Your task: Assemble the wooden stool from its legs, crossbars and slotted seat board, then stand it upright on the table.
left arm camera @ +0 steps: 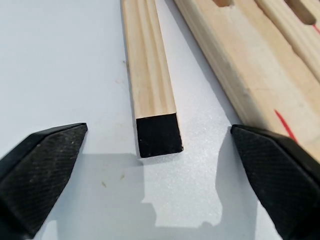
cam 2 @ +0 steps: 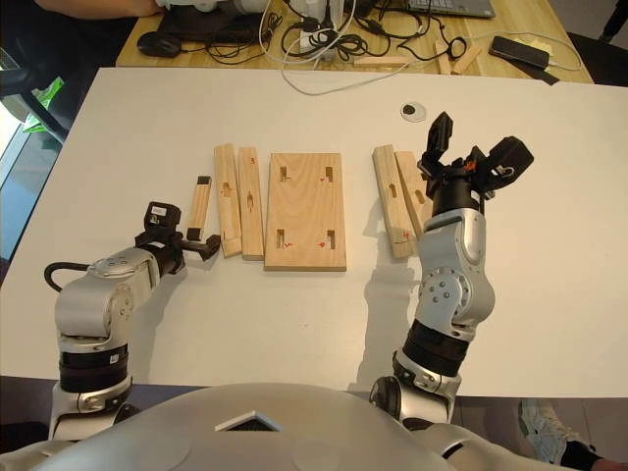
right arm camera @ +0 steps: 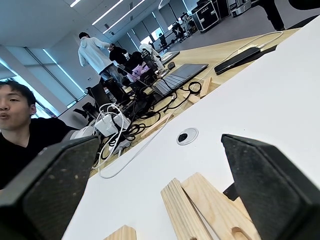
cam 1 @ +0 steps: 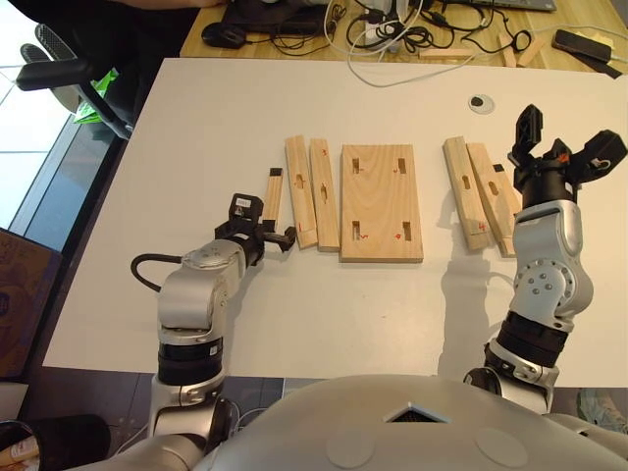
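Well, left gripper (cam 1: 273,235) gapes, straddling thin black-tipped wooden crossbar (left arm camera: 150,75)'s near end; right gripper (cam 1: 569,132), spread wide, hovers far right.

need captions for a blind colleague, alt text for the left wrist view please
The open left hand frames the black end of a thin wooden bar lying on the white table, one finger on each side. A thicker wooden leg lies beside it.

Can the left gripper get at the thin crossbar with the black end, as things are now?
Probably yes. The left gripper is open at the black near end of the crossbar, one finger on each side and nothing between. The neighbouring leg lies close, so the finger on that side has little room.
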